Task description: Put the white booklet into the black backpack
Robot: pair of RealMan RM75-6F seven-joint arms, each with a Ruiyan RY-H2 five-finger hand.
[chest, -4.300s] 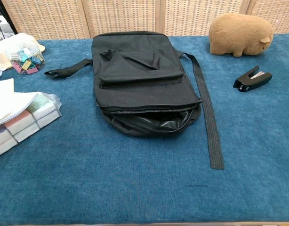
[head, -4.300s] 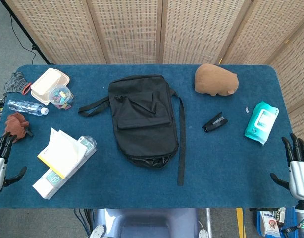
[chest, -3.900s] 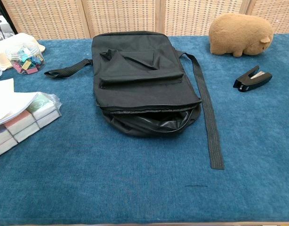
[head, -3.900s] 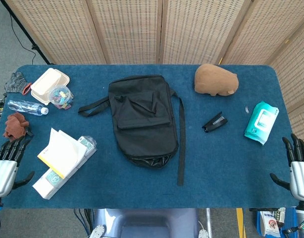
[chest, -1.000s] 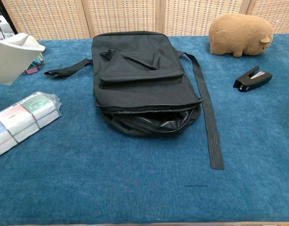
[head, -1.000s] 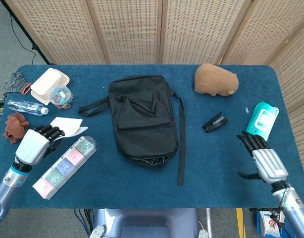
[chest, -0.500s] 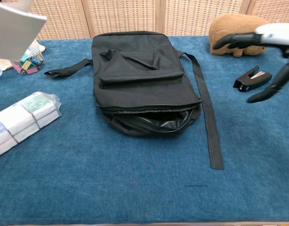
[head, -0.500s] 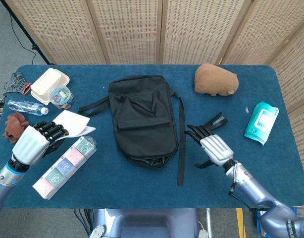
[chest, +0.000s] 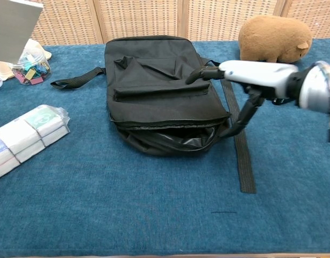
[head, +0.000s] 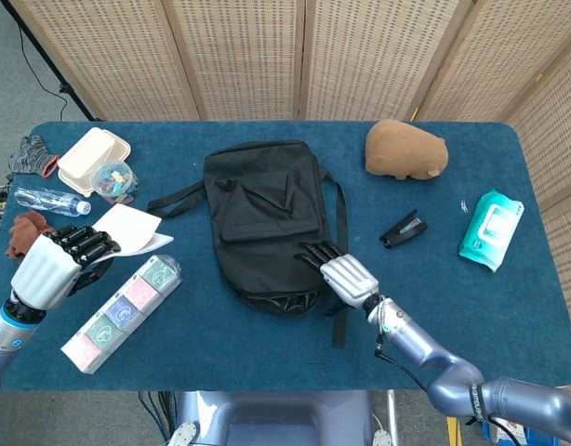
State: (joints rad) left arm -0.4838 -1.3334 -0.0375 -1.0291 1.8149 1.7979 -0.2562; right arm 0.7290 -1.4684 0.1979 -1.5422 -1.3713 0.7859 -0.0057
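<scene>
Head view is showing the black backpack (head: pixel 267 218) lying flat at the centre of the blue desk (head: pixel 434 307), its open mouth facing the lower edge of the frame. The left hand (head: pixel 55 264) is hovering at the left edge of the frame, gripping the white booklet (head: pixel 127 230), which is sticking out toward the upper right, raised off the desk and well apart from the backpack. Just below it, a long pack of boxed items (head: pixel 123 311) in clear wrap is lying diagonally.

The right hand (head: pixel 346 276) is reaching in from the lower right, holding nothing, with its dark fingers (head: pixel 315 252) spread wide over the lower right corner of the backpack, beside the loose strap (head: pixel 341 269). Whether the fingers are touching the fabric is not clear from this view.

Chest view is showing that hand (chest: pixel 245 75) at the right of the frame, its fingers extending over the backpack's front pocket and its thumb pointing down toward the rim of the opening (chest: pixel 176 141). The booklet (chest: pixel 12 29) is showing as a pale sheet in the upper left corner.

Toward the right of the desk, a brown plush animal (head: pixel 406 149), a black stapler (head: pixel 403 229) and a teal wipes pack (head: pixel 490 229) are lying. At the upper left, a white lunch box (head: pixel 93 160), a water bottle (head: pixel 51 200) and a tub of coloured clips (head: pixel 115 178) are sitting.
</scene>
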